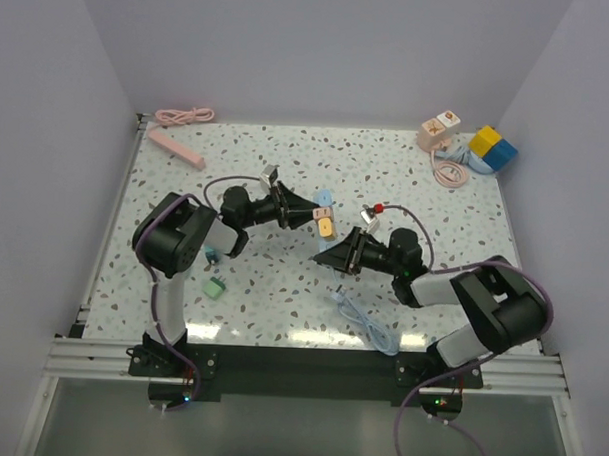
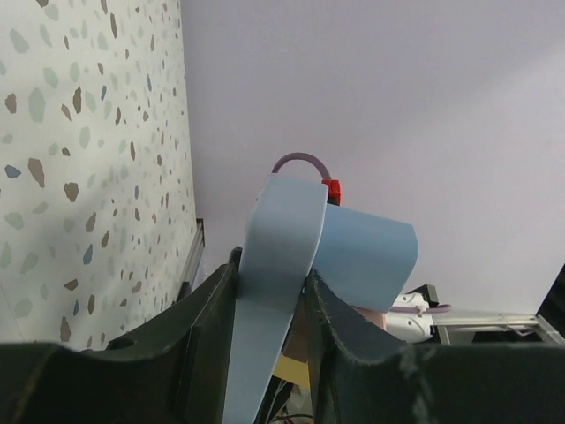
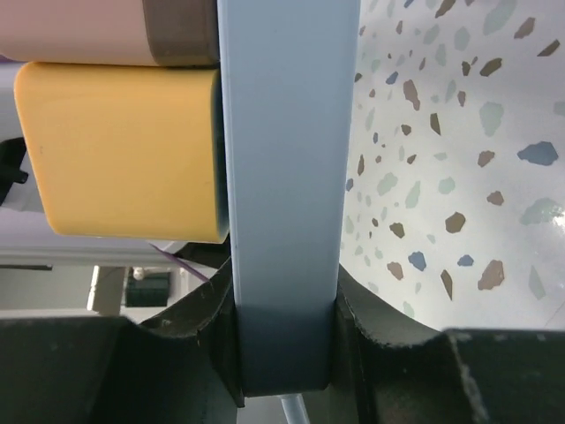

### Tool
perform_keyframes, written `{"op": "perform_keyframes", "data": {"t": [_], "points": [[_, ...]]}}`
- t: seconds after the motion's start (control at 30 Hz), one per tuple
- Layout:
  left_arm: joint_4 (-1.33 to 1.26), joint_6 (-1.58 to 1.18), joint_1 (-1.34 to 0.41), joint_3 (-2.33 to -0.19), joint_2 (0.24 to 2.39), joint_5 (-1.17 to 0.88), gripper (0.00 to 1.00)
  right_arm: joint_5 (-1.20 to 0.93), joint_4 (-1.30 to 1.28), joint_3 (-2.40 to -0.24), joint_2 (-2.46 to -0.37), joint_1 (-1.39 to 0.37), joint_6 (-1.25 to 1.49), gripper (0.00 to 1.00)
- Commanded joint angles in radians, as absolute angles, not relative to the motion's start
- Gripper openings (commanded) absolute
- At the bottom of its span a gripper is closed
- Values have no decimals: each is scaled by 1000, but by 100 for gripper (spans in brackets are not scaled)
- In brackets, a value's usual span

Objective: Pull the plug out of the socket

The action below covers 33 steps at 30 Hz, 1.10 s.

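Mid-table, btwn the two arms and seemingly held off the surface, was the plug-and-socket cluster (image 1: 325, 217): 1 pink block (image 1: 323, 213), 1 orange block (image 1: 327, 228) and light-blue parts, all touching.

Left gripper (image 1: 307, 213) pointed in from the left. Its jaws were pinched tight on a blue strip (image 2: 281, 221), gripped edge-on, w/ a separate blue block sticking out from the strip past the fingers (image 2: 212, 309).

Right gripper (image 1: 336, 249) pointed in from the near right. Its jaws were clamped on a blue bar (image 3: 287, 132), no gap either side. The orange block touched the bar's left face, w/ the pink block just beyond it.

Key relation: the grippers sat nose to nose, so the line btwn them ran far-left to near-right. The bar's long axis lay across the right gripper's own reach. Judged from that, the parting pull would need to go straight out from the bar's face, one arm holding while the other draws away. Neither arm was nearer, as both already had hold.

Couldn't tell for sure which blue part was plug and which socket. A light-blue cable (image 1: 366, 325) lay on the table to the near right, its far end heading toward the right gripper. That hinted the plug was on that side.

Count:
- 2 arms, 2 grippers, 1 held cluster, 1 light-blue cable.
- By the left arm: 1 teal bit (image 1: 211, 255) and 1 green bit (image 1: 214, 287).
- Far left: 1 pink bar (image 1: 177, 150) and 1 coiled pink cable (image 1: 184, 115).
- Far right: 1 pink adapter (image 1: 440, 128) w/ 1 coiled cord (image 1: 451, 174), 1 yellow block (image 1: 485, 140), 1 blue block (image 1: 503, 155).
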State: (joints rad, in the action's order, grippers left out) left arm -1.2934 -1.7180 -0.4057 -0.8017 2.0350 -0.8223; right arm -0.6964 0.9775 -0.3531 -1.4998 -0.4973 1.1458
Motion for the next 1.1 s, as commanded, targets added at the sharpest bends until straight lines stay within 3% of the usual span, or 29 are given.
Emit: {"op": "perform_keyframes", "data": {"t": [0.0,0.13,0.17,0.2,0.27,0.3,0.37,0.47,0.6,0.63,0.73,0.93,1.07], "points": [[-1896,-1773,-419,-773,1983,-862,0,-703,1342,-365,-1572,-502,1271,0],[-1896,-1772,-419,-759,1968,-873,0,-730,1535,-362,-1681,-495,1371,0],[-1894,-1772,-419,-758,1968,-876,10,-742,1573,-365,-1706,-495,1390,0],[-1888,-1769,-419,-750,1967,-885,31,-744,1580,-365,-1710,-497,1394,0],[-1849,-1734,-416,-739,1947,-891,46,-749,1553,-373,-1704,-494,1378,0],[-1820,-1711,-416,-723,1934,-896,60,-756,1527,-376,-1680,-494,1364,0],[-1710,-1621,-413,-710,1886,-897,75,-758,1420,-388,-1643,-492,1306,0],[-1539,-1502,-408,-710,1820,-897,89,-772,1223,-419,-1559,-486,1206,0],[-1263,-1326,-402,-716,1718,-835,96,-741,770,-508,-1422,-485,975,0],[-1115,-1281,-402,-721,1694,-816,96,-686,536,-532,-1369,-483,913,0],[-836,-1091,-402,-741,1580,-717,99,-573,247,-610,-1295,-483,715,0],[-562,-971,-402,-770,1490,-553,100,-568,210,-618,-1270,-469,703,0],[-580,-991,-400,-736,1473,-535,100,-595,273,-606,-1259,-469,727,0]]}}
